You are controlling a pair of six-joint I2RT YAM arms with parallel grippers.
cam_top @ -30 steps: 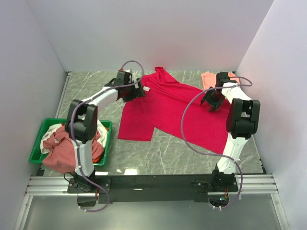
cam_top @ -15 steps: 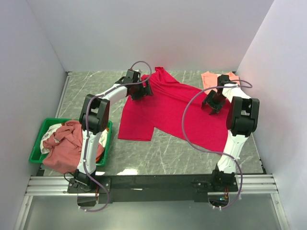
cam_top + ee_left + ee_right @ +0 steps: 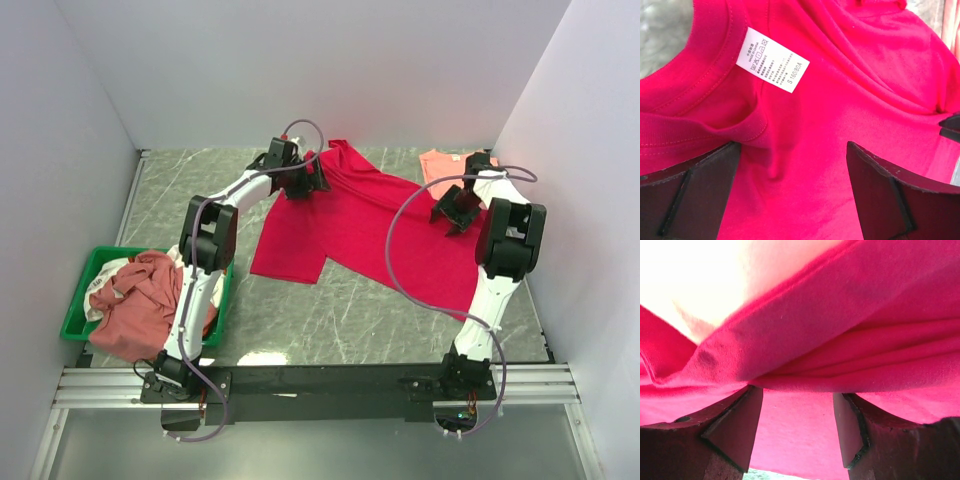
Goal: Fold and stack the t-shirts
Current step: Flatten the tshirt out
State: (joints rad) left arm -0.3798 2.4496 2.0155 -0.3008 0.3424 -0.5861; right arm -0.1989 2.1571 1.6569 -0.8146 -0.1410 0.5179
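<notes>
Your left gripper [image 3: 303,181], jaws apart, has slid toward one o'clock onto the crimson t-shirt [image 3: 350,225] collar [image 3: 715,70]; right gripper [image 3: 453,211], also apart, at three o'clock. Folding unstarted.

Green tray [image 3: 74,320] at the near left of the grey marbled surface [image 3: 350,310], close to the left wall. Plain white walls [image 3: 300,70] on three sides. Silver metal rail [image 3: 100,386] along the near edge.
</notes>
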